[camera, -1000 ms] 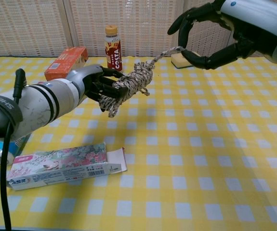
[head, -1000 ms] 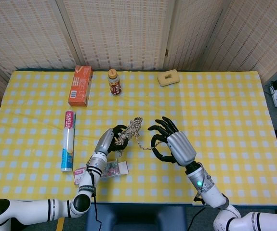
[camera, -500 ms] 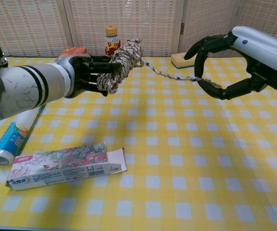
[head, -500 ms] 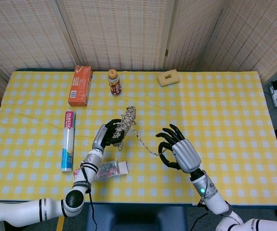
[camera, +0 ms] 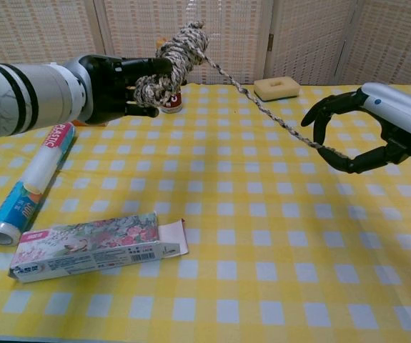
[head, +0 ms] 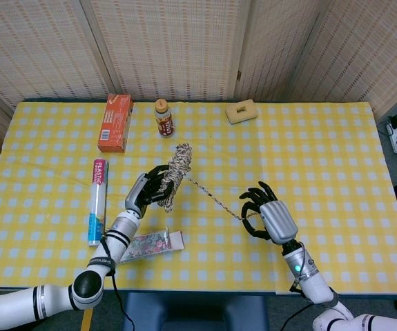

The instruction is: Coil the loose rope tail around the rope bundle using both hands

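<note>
My left hand (head: 145,191) (camera: 116,86) grips a braided rope bundle (head: 175,172) (camera: 171,63), held raised above the table and tilted up to the right. From the bundle's top end a loose rope tail (head: 214,197) (camera: 269,112) runs taut, down and to the right. My right hand (head: 266,215) (camera: 366,136) pinches the tail's far end between thumb and a finger, its other fingers held clear of it. The two hands are well apart, the rope stretched between them.
On the yellow checked table (head: 322,152) lie a flowered carton (head: 150,243) (camera: 91,245), a plastic-wrap roll (head: 97,201) (camera: 30,184), an orange box (head: 115,123), a brown bottle (head: 163,118) and a tan block (head: 241,110) (camera: 281,88).
My left hand has lifted the bundle higher and tipped it upward. My right hand has drawn the tail down and to the right, pulling it out longer and taut.
</note>
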You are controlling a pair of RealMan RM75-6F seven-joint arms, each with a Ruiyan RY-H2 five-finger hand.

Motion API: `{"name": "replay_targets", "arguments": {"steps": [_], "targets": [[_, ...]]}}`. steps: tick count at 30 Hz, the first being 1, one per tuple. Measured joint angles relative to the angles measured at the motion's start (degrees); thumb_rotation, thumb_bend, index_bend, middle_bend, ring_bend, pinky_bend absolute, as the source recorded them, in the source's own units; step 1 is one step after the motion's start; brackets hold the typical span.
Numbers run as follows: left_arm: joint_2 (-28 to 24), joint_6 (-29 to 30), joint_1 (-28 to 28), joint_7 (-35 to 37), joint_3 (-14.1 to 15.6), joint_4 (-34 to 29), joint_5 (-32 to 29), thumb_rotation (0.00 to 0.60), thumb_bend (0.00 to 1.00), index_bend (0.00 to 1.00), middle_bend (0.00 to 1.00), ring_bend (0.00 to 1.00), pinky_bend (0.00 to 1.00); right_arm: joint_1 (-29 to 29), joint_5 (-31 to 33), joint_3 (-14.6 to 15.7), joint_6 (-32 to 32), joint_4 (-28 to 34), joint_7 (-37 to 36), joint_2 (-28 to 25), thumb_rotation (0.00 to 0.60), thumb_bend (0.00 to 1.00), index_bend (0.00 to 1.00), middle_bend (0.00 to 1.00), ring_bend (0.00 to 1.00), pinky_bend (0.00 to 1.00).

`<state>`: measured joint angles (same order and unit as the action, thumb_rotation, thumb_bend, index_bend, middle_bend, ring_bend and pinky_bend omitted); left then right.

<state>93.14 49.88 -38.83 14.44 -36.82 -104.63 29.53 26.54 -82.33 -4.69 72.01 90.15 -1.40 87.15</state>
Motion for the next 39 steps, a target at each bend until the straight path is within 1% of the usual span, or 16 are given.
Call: {"name": "replay_targets", "arguments": {"steps": [5, 11, 15, 21, 27, 30, 34, 39], "targets": [[-2.0, -2.7, 0.6, 2.0, 0.2, -1.1, 1.5, 0.6, 0.67, 0.66, 0.65, 0.66, 0.72, 0.0, 2.7, -0.8, -2.5, -2.0, -1.3, 0.3, 0.6, 0.58, 0.73, 0.31, 0.17, 0.0], [-4.9, -8.3, 1.2, 5.0, 0.6, -3.1, 4.3, 0.6, 0.67, 0.65, 0.65, 0.66, 0.72, 0.9, 5.1, -2.9, -5.1, -2.6, -3.2, 0.7, 0.6, 0.58, 0.73, 0.31, 0.17, 0.0], [-6.8, -13.6, 1.2, 6.7, 1.2, -3.9, 7.9, 0.6, 0.67, 0.66, 0.65, 0.66, 0.71, 2.4, 7.0, -5.2, -7.4, -1.2, -4.0, 0.3, 0.6, 0.58, 0.73, 0.31, 0.18, 0.0], [-8.8, -21.1, 0.8, 10.0, 1.9, -3.3, 14.2, 0.6, 0.67, 0.67, 0.65, 0.65, 0.7, 4.9, 10.9, -8.5, -10.9, 0.8, -4.0, 0.0, 0.6, 0.58, 0.73, 0.31, 0.18, 0.0], [-10.0, -26.0, 0.5, 12.3, 2.7, -2.0, 20.2, 0.6, 0.67, 0.67, 0.65, 0.65, 0.7, 7.2, 14.9, -12.1, -13.4, 2.6, -5.2, 0.5, 0.6, 0.58, 0.73, 0.31, 0.18, 0.0], [-10.4, -28.1, 0.3, 13.8, 3.0, -1.2, 22.3, 0.6, 0.67, 0.68, 0.65, 0.65, 0.7, 7.9, 15.7, -13.2, -13.7, 3.0, -6.3, 0.6, 0.6, 0.58, 0.73, 0.31, 0.18, 0.0], [-10.9, -30.9, 0.1, 15.2, 3.2, -0.1, 25.1, 0.6, 0.67, 0.68, 0.65, 0.65, 0.7, 8.2, 15.5, -13.5, -12.9, 3.2, -6.1, 0.9, 0.6, 0.58, 0.73, 0.31, 0.18, 0.0], [-11.4, -32.8, -0.6, 15.5, 3.8, 1.2, 29.2, 0.6, 0.67, 0.68, 0.65, 0.64, 0.66, 8.5, 15.2, -14.2, -12.2, 4.1, -7.0, 0.9, 0.6, 0.58, 0.73, 0.31, 0.18, 0.0]]}}
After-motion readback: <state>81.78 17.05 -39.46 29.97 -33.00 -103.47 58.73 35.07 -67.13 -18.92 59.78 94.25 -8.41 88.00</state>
